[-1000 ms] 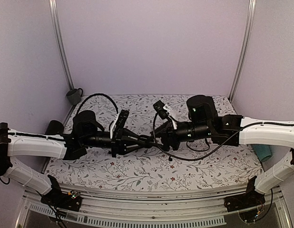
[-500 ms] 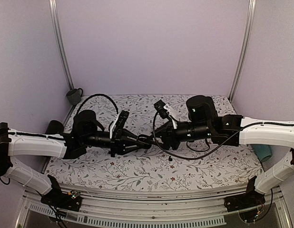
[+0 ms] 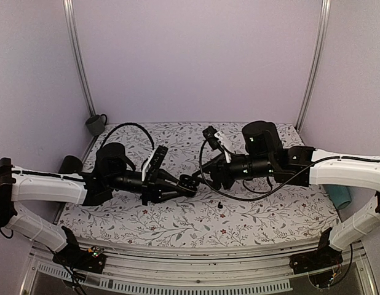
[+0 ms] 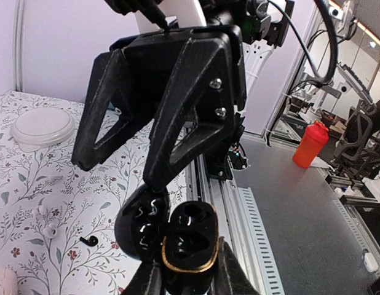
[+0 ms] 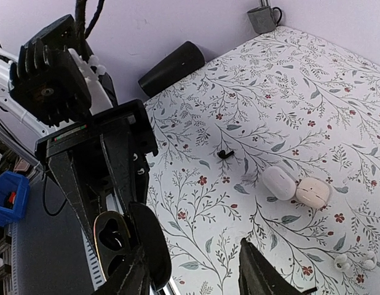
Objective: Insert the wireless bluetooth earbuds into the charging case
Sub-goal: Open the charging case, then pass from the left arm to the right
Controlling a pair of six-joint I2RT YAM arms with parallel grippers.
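Flowered table (image 3: 178, 222) below. From the left, left gripper (image 4: 185, 283) with fingers pinching the open charging case (image 4: 187, 246), raised over the middle of the table. From the right, right gripper (image 4: 119, 172) just beside the case, fingers about half open. On the table, nearer than both grippers, one black earbud (image 5: 224, 153) lying flat.

Soft, even light is coming from overhead, washing the lilac walls (image 3: 196, 61) flat and leaving only faint shadow on the floral cloth (image 3: 196, 224). From above, the black wrists of the left arm (image 3: 45, 187) and right arm (image 3: 347, 172) are merging into one dark mass, and the table's front rail (image 3: 196, 253) is bowing. Up close, a thin gleam is running round the gold rim of the charging case (image 4: 189, 243), while the red bottle (image 4: 311, 144) behind is showing slightly soft.
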